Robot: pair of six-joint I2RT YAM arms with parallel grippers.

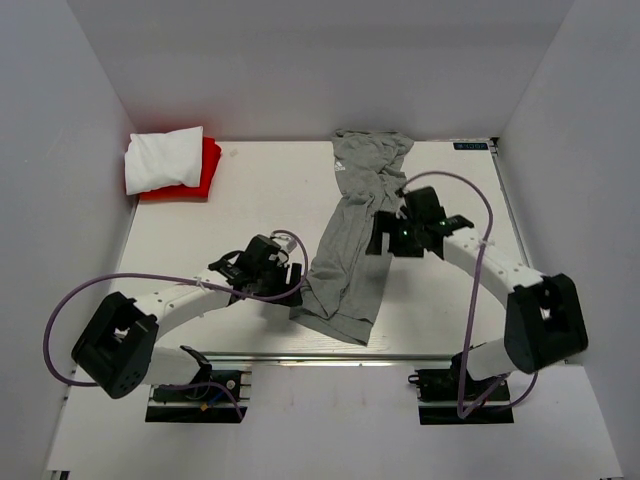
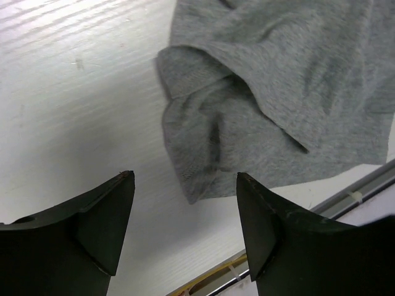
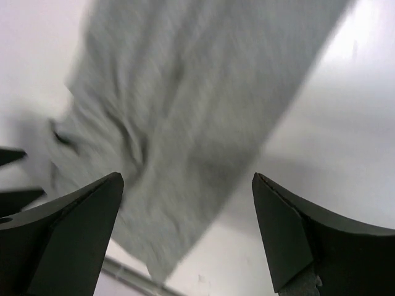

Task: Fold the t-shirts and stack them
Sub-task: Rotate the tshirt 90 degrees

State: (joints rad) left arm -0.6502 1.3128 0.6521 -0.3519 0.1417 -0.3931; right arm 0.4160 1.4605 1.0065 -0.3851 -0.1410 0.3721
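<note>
The heather-grey t-shirt [image 1: 350, 250] lies rumpled in a long strip from the back middle of the table to its front edge. Its near corner [image 2: 197, 185] lies just beyond my left gripper [image 2: 184, 174], which is open with nothing between its fingers. In the top view, my left gripper [image 1: 295, 288] sits at the shirt's lower left edge. My right gripper [image 1: 383, 238] hovers open over the shirt's right side, with grey cloth [image 3: 203, 105] below it and nothing held [image 3: 186, 176]. A folded white t-shirt [image 1: 165, 158] rests on a red t-shirt [image 1: 203, 172] at the back left corner.
The white table [image 1: 250, 200] ends in a metal rail [image 2: 352, 196] right by the shirt's near hem. Grey walls enclose the left, back and right. Purple cables [image 1: 480, 290] loop off both arms.
</note>
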